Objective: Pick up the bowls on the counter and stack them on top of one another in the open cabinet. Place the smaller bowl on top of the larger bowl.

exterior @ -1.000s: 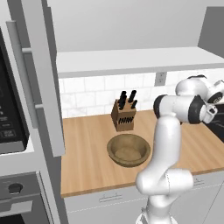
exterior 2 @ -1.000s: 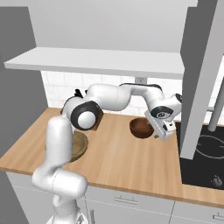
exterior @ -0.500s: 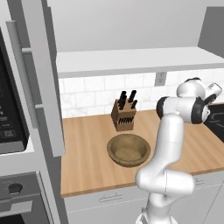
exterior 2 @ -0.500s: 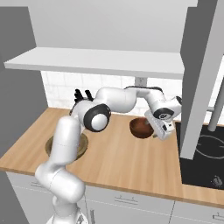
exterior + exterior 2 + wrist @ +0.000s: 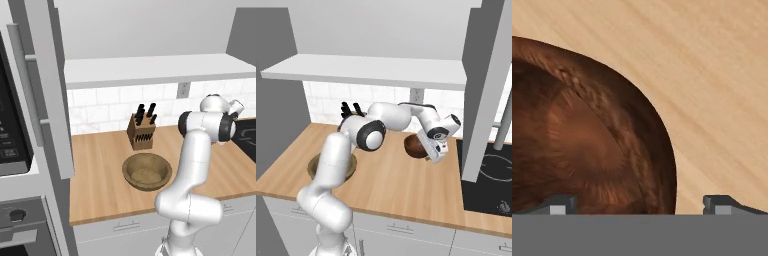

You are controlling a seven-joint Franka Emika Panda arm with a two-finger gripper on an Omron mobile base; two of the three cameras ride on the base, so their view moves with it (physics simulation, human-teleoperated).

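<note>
Gripper (image 5: 639, 205) fingers spread wide, straddling smaller bowl (image 5: 587, 135) rim; should be lowering further before closing on rim wall.

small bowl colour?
Dark reddish-brown small bowl, glossy copper-toned inside; clearest in the hand view.

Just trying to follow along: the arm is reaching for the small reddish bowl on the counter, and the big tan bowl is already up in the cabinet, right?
Not quite. The left base view shows the larger bowl on the counter, before the knife block. The gripper is indeed at the smaller bowl.
</note>
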